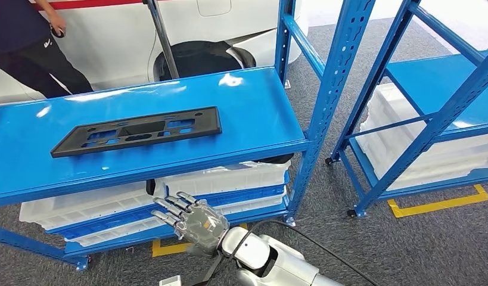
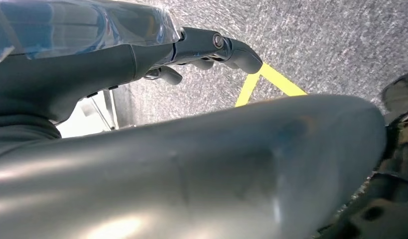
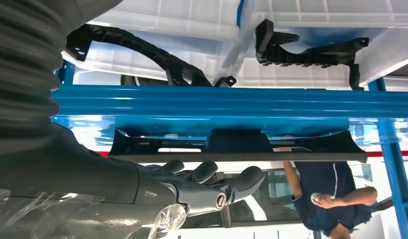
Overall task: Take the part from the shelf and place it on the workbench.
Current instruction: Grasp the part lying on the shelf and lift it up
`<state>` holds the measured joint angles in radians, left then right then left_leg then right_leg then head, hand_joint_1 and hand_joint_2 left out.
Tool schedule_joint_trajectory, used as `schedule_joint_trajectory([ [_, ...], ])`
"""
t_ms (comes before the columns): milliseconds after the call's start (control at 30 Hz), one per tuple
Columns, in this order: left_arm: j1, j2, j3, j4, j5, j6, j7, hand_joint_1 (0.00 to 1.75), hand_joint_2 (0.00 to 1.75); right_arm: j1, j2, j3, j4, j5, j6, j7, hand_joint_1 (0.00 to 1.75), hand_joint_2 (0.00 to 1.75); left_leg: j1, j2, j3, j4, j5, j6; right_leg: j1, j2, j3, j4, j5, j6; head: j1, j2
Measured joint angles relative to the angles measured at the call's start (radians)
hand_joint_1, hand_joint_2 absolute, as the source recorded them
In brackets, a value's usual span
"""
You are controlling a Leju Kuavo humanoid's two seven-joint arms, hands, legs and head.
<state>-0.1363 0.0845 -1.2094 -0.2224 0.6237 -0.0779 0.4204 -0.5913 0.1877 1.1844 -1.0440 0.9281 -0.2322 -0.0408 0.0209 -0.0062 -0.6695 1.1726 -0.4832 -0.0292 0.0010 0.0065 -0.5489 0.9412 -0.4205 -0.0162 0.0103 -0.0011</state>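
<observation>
The part [image 1: 140, 131] is a flat black rectangular panel with several cut-outs, lying on the top blue shelf board [image 1: 253, 113]. My right hand [image 1: 193, 223] is in front of and above the shelf's front edge, fingers spread, holding nothing. In the right wrist view its fingers [image 3: 211, 179] point toward the panel's [image 3: 236, 147] front edge without touching it. My left hand [image 2: 211, 47] hangs over the grey carpet with its fingers stretched out and nothing in them.
White trays [image 1: 223, 179] with black parts [image 3: 311, 50] fill the lower shelves. A blue upright post [image 1: 330, 89] stands at the shelf's right end, and a second blue rack [image 1: 444, 83] beyond it. A person [image 1: 27, 42] stands behind the shelf at far left. Yellow tape [image 1: 438, 205] marks the floor.
</observation>
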Motion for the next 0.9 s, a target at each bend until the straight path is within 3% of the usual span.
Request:
schedule_joint_trajectory([
  [67,-0.001,0.001,0.000,0.000,0.000,0.000,0.000,0.00,0.00,0.000,0.002,0.000,0.002,0.000,-0.001,0.000,0.00,1.75,0.001,0.001,0.071,-0.155,0.071,0.003,0.002,0.001,0.009,0.001,-0.008,0.009,0.000,0.000],
  [100,-0.002,0.001,-0.001,0.000,0.000,0.000,0.000,0.00,0.00,0.000,0.002,0.000,0.003,0.000,-0.002,0.000,0.00,1.75,-0.001,0.001,0.096,-0.208,0.090,0.009,0.004,0.001,0.012,0.002,-0.012,0.014,0.000,0.000],
  [133,-0.003,0.001,-0.001,0.000,0.000,0.000,0.000,0.00,0.00,-0.001,0.003,0.000,0.004,0.000,-0.002,0.000,0.00,1.75,-0.003,0.001,0.109,-0.234,0.095,0.017,0.006,0.001,0.014,0.002,-0.015,0.018,0.001,0.000],
  [233,-0.002,0.000,-0.002,0.000,-0.001,-0.004,0.000,0.00,0.00,0.000,0.005,0.000,0.009,0.000,-0.002,0.000,0.00,1.75,-0.005,0.000,0.116,-0.239,0.090,0.041,0.006,-0.001,0.014,0.013,-0.027,0.031,0.002,0.000],
  [300,-0.002,0.001,-0.003,0.000,-0.002,-0.006,0.000,0.00,0.00,0.000,0.006,0.000,0.012,0.000,-0.003,0.000,0.00,1.75,-0.001,0.000,0.123,-0.241,0.088,0.053,0.005,-0.004,-0.015,0.090,-0.067,0.042,0.004,0.000],
  [367,-0.003,0.002,-0.004,0.000,-0.002,-0.007,0.000,0.00,0.00,0.001,0.006,0.000,0.017,0.000,-0.005,0.000,0.00,1.75,0.000,0.000,0.127,-0.241,0.084,0.060,0.002,-0.004,-0.085,0.232,-0.132,0.049,0.005,0.000],
  [400,-0.003,0.002,-0.005,0.000,-0.002,-0.007,0.000,0.00,0.00,0.001,0.006,0.000,0.020,0.000,-0.005,0.000,0.00,1.75,0.000,0.000,0.128,-0.241,0.082,0.062,0.001,-0.004,-0.120,0.293,-0.155,0.051,0.006,0.000],
  [433,-0.002,0.002,-0.005,0.000,-0.001,-0.007,0.000,0.00,0.00,0.002,0.006,0.001,0.024,0.000,-0.005,0.000,0.00,1.75,0.000,0.000,0.130,-0.241,0.080,0.062,0.000,-0.004,-0.142,0.325,-0.158,0.052,0.006,0.000],
  [467,-0.002,0.002,-0.006,0.000,-0.001,-0.007,0.000,0.00,0.00,0.003,0.006,0.001,0.027,0.000,-0.005,0.000,0.00,1.75,0.000,-0.001,0.133,-0.241,0.078,0.061,-0.001,-0.004,-0.146,0.317,-0.139,0.051,0.006,0.000],
  [500,-0.001,0.002,-0.006,0.000,-0.001,-0.007,0.000,0.00,0.00,0.004,0.006,0.001,0.030,0.000,-0.005,0.000,0.00,1.75,0.000,-0.002,0.138,-0.241,0.075,0.060,-0.002,-0.004,-0.129,0.269,-0.103,0.049,0.006,0.000],
  [567,-0.002,0.002,-0.006,0.000,-0.001,-0.008,0.000,0.00,0.00,0.003,0.006,0.001,0.033,0.000,-0.005,0.000,0.00,1.75,-0.001,-0.004,0.148,-0.240,0.067,0.053,-0.001,-0.004,-0.063,0.117,-0.024,0.041,0.007,0.000],
  [600,-0.002,0.002,-0.007,0.000,-0.001,-0.008,0.001,0.00,0.00,0.002,0.007,0.001,0.034,0.000,-0.005,0.000,0.00,1.75,-0.003,-0.004,0.151,-0.240,0.063,0.048,0.000,-0.004,-0.037,0.059,-0.002,0.037,0.007,0.000],
  [667,-0.004,0.002,-0.008,0.000,0.000,-0.009,0.001,0.00,0.00,0.001,0.008,0.001,0.037,0.000,-0.004,0.000,0.00,1.75,-0.006,-0.003,0.153,-0.241,0.057,0.038,0.005,-0.002,-0.019,0.016,0.003,0.029,0.008,0.000],
  [767,-0.004,0.003,-0.011,0.000,0.001,-0.010,0.001,0.00,0.00,0.000,0.011,0.001,0.041,0.000,-0.004,0.000,0.00,1.75,0.000,-0.001,0.149,-0.228,0.043,0.023,0.003,-0.001,-0.014,0.009,0.004,0.014,0.007,0.000],
  [833,-0.004,0.004,-0.013,0.000,0.001,-0.010,0.001,0.00,0.00,-0.001,0.015,0.001,0.043,-0.001,-0.004,0.000,0.00,1.75,0.002,0.000,0.104,-0.134,-0.003,0.015,-0.002,-0.002,-0.008,0.004,0.004,0.005,0.005,0.000],
  [900,-0.003,0.004,-0.014,0.000,0.001,-0.010,0.000,0.00,0.00,-0.001,0.017,0.001,0.045,-0.003,-0.005,0.000,0.00,1.75,0.002,0.000,0.024,0.015,-0.058,0.009,0.000,-0.002,-0.006,0.005,0.001,0.000,0.004,0.000],
])
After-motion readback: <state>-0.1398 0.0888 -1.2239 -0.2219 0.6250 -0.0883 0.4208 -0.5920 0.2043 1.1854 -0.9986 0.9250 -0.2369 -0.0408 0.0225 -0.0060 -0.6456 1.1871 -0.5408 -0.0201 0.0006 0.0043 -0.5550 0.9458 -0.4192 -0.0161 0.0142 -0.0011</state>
